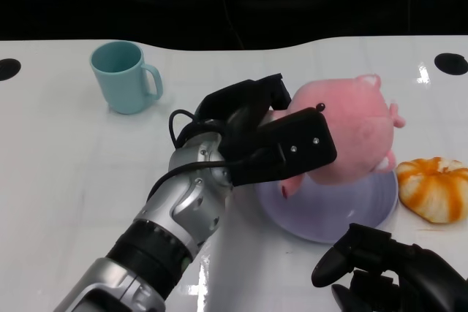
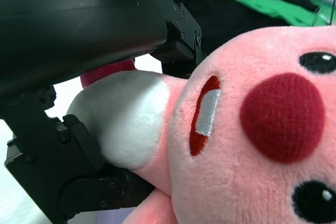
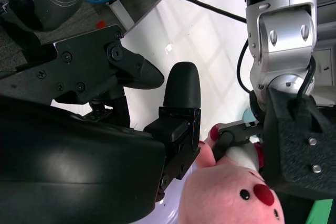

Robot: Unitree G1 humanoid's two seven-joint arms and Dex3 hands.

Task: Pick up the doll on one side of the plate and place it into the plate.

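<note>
The white table (image 1: 66,173) spreads under both arms, glossy and bright. The left hand (image 1: 267,133) reaches in over it from the silver forearm (image 1: 175,213) and grips the pink doll (image 1: 351,133), its black fingers (image 1: 248,104) wrapped around the doll's white belly, as the left wrist view shows close up, where the doll (image 2: 252,145) fills the frame with a red nose and black eyes. The doll hangs from that hand directly over the pale lavender plate (image 1: 344,213), which lies just below and beyond the hand's palm; whether the doll's lower feet touch the plate cannot be told.

The right hand (image 1: 387,272) sits nearer the robot than the plate, just beside its near rim, fingers curled and holding nothing; in the right wrist view its fingers (image 3: 181,90) stand apart, with the doll (image 3: 233,195) and the left forearm (image 3: 281,35) beyond them.

An orange-and-white pumpkin toy (image 1: 436,188) rests to the outer side of the right hand, touching or nearly touching the plate's edge. A teal mug (image 1: 124,76) stands well apart, beyond the left forearm.
</note>
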